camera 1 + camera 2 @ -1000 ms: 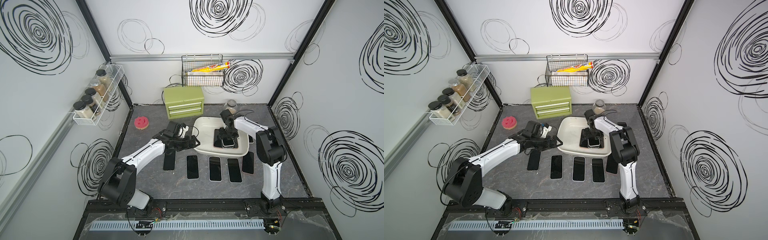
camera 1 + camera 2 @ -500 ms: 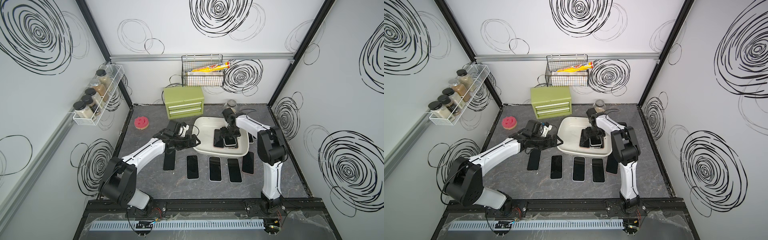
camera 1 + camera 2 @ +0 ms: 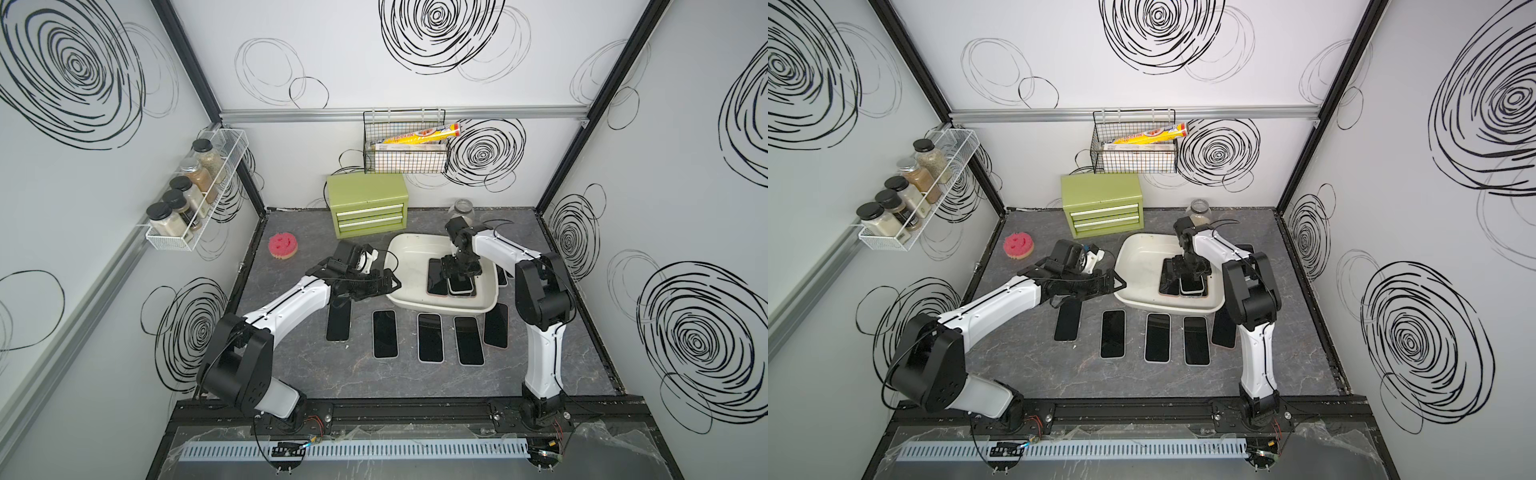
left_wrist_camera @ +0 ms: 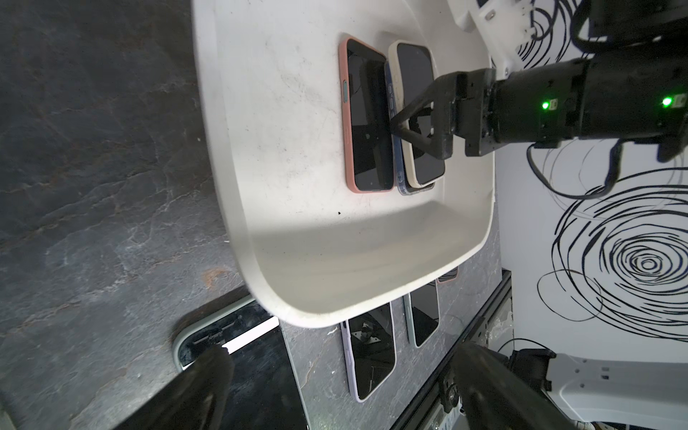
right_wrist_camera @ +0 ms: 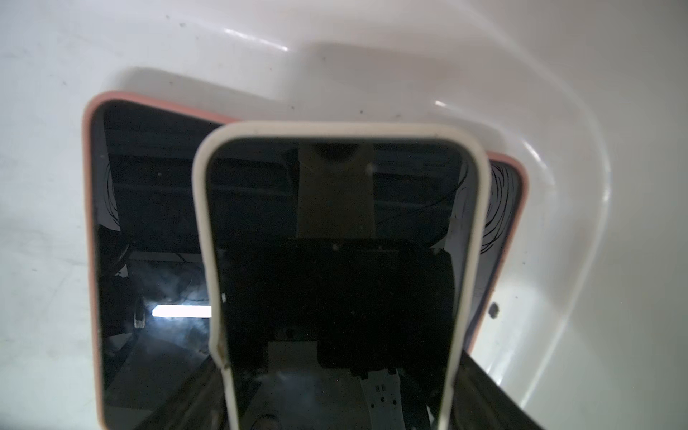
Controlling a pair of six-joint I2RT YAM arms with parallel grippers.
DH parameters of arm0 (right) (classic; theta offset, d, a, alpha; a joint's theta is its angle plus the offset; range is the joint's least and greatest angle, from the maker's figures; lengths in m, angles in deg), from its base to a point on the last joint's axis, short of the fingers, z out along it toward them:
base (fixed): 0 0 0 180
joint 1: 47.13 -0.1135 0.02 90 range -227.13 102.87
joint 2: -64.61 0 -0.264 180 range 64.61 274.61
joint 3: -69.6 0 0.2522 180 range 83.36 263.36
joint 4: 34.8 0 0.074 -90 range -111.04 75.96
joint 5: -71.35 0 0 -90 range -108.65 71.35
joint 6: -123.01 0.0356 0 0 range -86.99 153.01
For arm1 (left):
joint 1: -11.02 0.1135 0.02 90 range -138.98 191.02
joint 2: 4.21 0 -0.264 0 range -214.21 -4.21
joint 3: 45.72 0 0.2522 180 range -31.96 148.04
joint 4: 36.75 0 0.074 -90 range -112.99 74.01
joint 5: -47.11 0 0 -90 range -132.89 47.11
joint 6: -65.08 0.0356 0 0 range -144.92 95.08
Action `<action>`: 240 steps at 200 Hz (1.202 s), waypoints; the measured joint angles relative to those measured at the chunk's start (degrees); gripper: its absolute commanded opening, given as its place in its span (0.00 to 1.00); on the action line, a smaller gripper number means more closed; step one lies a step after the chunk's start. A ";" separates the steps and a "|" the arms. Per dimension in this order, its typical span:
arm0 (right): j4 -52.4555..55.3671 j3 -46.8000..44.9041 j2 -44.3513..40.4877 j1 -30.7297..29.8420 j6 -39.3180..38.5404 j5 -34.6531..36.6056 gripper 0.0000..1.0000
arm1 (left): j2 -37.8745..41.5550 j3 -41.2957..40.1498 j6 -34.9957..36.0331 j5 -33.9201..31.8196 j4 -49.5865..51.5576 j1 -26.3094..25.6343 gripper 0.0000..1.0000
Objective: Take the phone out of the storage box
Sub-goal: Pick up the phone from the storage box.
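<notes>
Currently in hand: cream-cased phone (image 5: 335,242).

Jaws of the right gripper (image 3: 460,276): set across the phone's narrow width, one on each long edge near mid-length. They appear to be clamped on it, with nothing else between them.

Position: inside the storage box (image 4: 283,167), toward its right side. The phone lies face up, stacked on a blue phone (image 4: 399,171). A pink-cased phone (image 4: 366,123) lies just beside it, flat on the box floor.

Handling, by judgement: a stiff, flat slab, dense for its bulk. The glass face is slick and breakable, and the rubbery case rim is the only grippy part. The best hold is on the long edges near mid-length, so that neither end droops. Because it rests on the blue phone, its edges stand clear of the floor, which favours the pinch.

Risks: the phone beneath may drag along, or a corner may catch the flared wall on the way up.

Jaws of the left gripper (image 3: 386,280): wide apart and empty, hanging just outside the box's left rim, above the surface (image 3: 415,386).

Further out: a row of phones (image 3: 429,343), face up on the surface in front of the box.
</notes>
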 measured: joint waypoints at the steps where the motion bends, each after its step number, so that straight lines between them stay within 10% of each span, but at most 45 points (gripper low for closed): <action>1: 0.00 -0.04 0.00 0.00 0.02 -0.02 0.81 | 0.00 0.00 0.00 0.00 0.02 0.00 0.99; 240: -1.22 -3.02 -1.11 0.07 -1.38 0.90 0.86 | 0.00 0.00 -0.04 0.00 0.00 -1.20 0.99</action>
